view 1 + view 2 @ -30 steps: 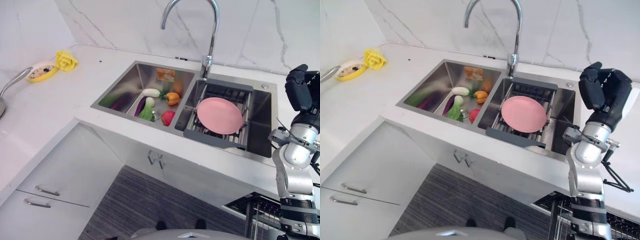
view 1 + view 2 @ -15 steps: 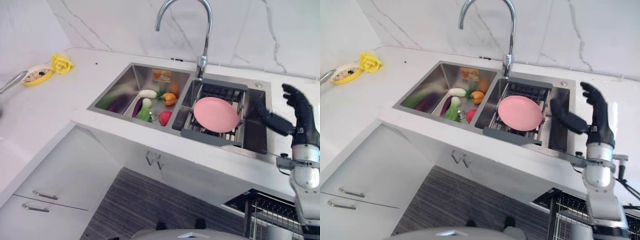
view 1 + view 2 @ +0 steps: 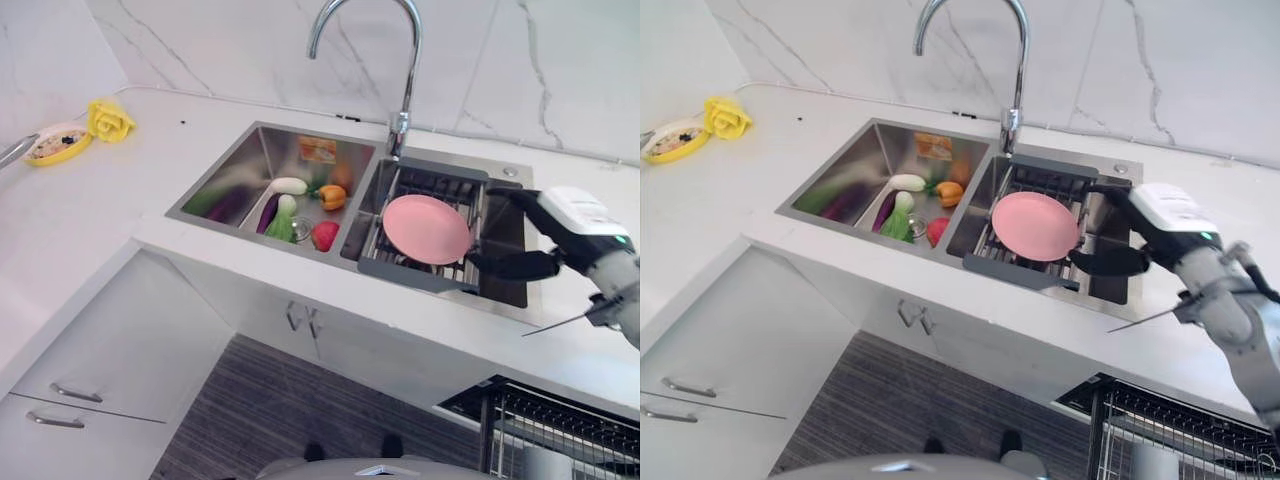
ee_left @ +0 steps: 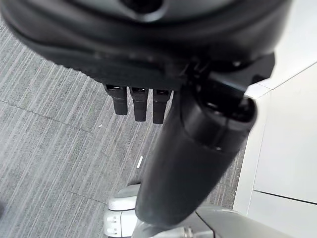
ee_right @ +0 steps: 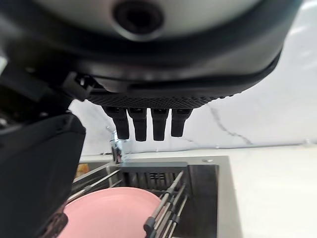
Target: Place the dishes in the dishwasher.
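Observation:
A pink plate [image 3: 427, 229] lies tilted on the dark drying rack [image 3: 412, 276] in the sink's right basin [image 3: 508, 240]. My right hand [image 3: 572, 222] reaches in from the right with its thumb [image 3: 512, 265] and fingers [image 3: 522, 196] spread apart, open, just beside the plate's right rim. I cannot tell whether it touches the rim. In the right wrist view the straight fingers [image 5: 146, 124] point over the plate [image 5: 111, 213] and rack [image 5: 163, 213]. My left hand [image 4: 193, 163] hangs open over the grey floor with nothing in it.
The left basin [image 3: 235, 175] holds several toy vegetables [image 3: 292, 205]. A tall faucet [image 3: 400, 70] stands behind the sink. The dishwasher's wire rack [image 3: 560, 430] is pulled out at lower right. A yellow dish [image 3: 55, 143] and a yellow flower [image 3: 108, 118] sit on the counter's far left.
My right hand came down from a raised, curled pose, opened its fingers and moved left toward the plate's right rim. The camera shifted slightly.

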Motion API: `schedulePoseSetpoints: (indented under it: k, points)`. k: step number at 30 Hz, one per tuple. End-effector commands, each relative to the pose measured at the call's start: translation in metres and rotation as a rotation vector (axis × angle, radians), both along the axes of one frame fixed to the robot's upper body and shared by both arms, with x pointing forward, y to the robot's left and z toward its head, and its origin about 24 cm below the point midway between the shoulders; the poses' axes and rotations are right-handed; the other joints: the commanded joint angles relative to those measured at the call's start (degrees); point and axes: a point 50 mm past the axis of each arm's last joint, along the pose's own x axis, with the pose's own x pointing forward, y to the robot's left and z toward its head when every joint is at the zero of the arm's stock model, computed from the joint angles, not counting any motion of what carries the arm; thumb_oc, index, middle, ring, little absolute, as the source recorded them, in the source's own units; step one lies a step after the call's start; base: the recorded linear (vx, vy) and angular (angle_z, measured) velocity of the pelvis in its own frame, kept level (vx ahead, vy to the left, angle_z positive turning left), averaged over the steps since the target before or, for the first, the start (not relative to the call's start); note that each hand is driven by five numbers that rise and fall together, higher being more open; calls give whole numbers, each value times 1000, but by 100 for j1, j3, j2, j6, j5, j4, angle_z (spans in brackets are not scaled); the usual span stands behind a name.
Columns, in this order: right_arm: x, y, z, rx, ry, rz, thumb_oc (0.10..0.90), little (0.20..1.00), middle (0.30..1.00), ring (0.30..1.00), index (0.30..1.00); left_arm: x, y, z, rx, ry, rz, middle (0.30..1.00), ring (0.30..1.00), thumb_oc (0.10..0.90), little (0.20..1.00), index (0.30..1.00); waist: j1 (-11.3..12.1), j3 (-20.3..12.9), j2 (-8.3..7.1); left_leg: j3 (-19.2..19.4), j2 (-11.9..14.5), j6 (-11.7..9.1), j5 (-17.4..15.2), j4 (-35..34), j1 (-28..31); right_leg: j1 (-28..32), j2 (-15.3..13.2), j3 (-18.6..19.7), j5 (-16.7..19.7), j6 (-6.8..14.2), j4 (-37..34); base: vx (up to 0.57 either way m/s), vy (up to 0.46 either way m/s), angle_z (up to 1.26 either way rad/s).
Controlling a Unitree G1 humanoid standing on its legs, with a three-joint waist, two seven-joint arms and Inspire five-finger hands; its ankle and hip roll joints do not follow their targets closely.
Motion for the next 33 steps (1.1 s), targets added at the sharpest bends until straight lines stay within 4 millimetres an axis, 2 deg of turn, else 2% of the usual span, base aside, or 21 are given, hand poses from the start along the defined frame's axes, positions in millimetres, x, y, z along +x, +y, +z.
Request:
schedulePoseSetpoints:
  k: [1,6,14,25,33]
  points:
    - [17,31,45,-179,-126,165,800,900,900,900,900,-1,33,7,81,26,-42,900,900,800,900,900,320,-233,-438,248,490,-339,208,11,-268,119,-825,149,-206,757,84,11,-5,-8]
    - [29,44,41,-366,-45,225,800,900,900,900,900,-13,35,7,78,66,-20,900,900,800,900,900,389,-242,-467,303,529,-342,187,11,-188,151,-773,206,-252,749,92,32,-9,-17]
    - [36,56,43,-509,-56,263,800,900,900,900,900,-18,33,7,69,73,-10,900,900,800,900,900,429,-236,-428,252,521,-343,190,11,-196,194,-774,140,-289,736,92,4,-2,-2]
    - [44,51,46,-624,-110,217,800,900,900,900,900,-22,31,6,72,79,-14,900,900,800,900,900,478,-216,-355,202,491,-357,220,11,-259,202,-785,72,-300,725,85,1,-3,2]
    - [50,46,39,-666,-110,190,800,900,900,900,900,-23,30,6,72,85,-22,900,900,800,900,900,506,-183,-258,172,485,-368,241,11,-320,179,-816,25,-303,722,81,0,0,0]
